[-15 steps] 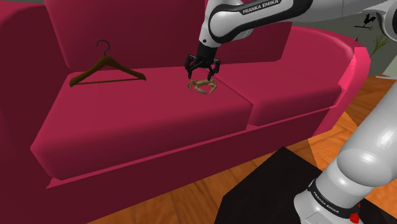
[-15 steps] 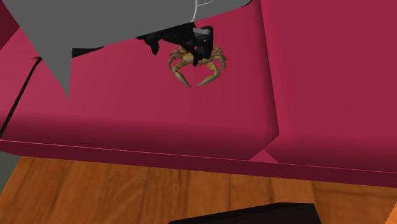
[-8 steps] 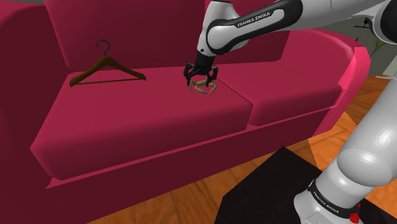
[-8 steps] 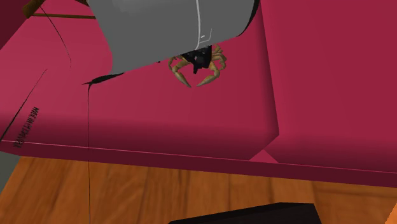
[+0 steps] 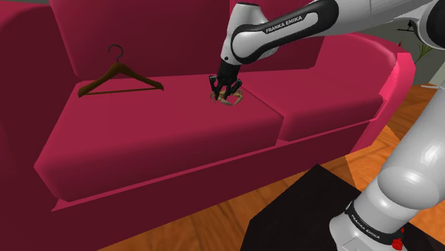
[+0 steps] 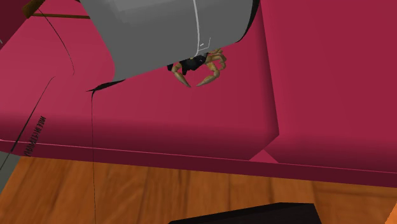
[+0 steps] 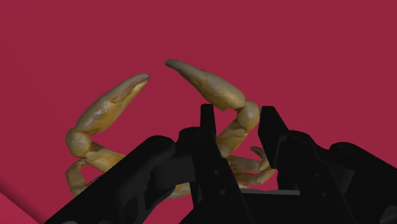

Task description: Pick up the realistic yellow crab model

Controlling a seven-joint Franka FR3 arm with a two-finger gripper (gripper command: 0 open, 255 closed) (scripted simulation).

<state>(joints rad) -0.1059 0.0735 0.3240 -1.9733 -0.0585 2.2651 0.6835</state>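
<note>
Shoulder view, crab location: The tan-yellow crab model (image 5: 230,99) lies on the crimson sofa seat cushion (image 5: 164,128), near the cushion's rear edge. A coat hanger (image 5: 120,77) lies well apart at the crab's 9 o'clock.
Shoulder view, step in hand: Judged to be securing the grasp ahead of the lift. Confirm firm contact first, then raise straight up. A sideways pull would likely drag the legs across the fabric.
Shoulder view, arm pose: The arm (image 5: 285,28) reaches in from 2 o'clock. The wrist is bent down, and the gripper (image 5: 225,88) points almost vertically onto the crab, with its tips at cushion level.

Second exterior view, crab location: The two claws project at 5 o'clock from beneath the grey arm link (image 6: 165,32), which covers most of the body. The wood floor (image 6: 127,191) lies at 6 o'clock, below the sofa front.
Second exterior view, arm pose: The black gripper sits directly over the crab, touching it.

Wrist view, jaws: The fingers (image 7: 207,121) stand close together and appear to clasp one claw limb between them.
Wrist view, grasp quality: The hold looks off-centre, on a thin jointed limb rather than the shell, so the model may pivot or slip. Lift slowly under full squeeze. Re-grasp around the body if it sags.
</note>
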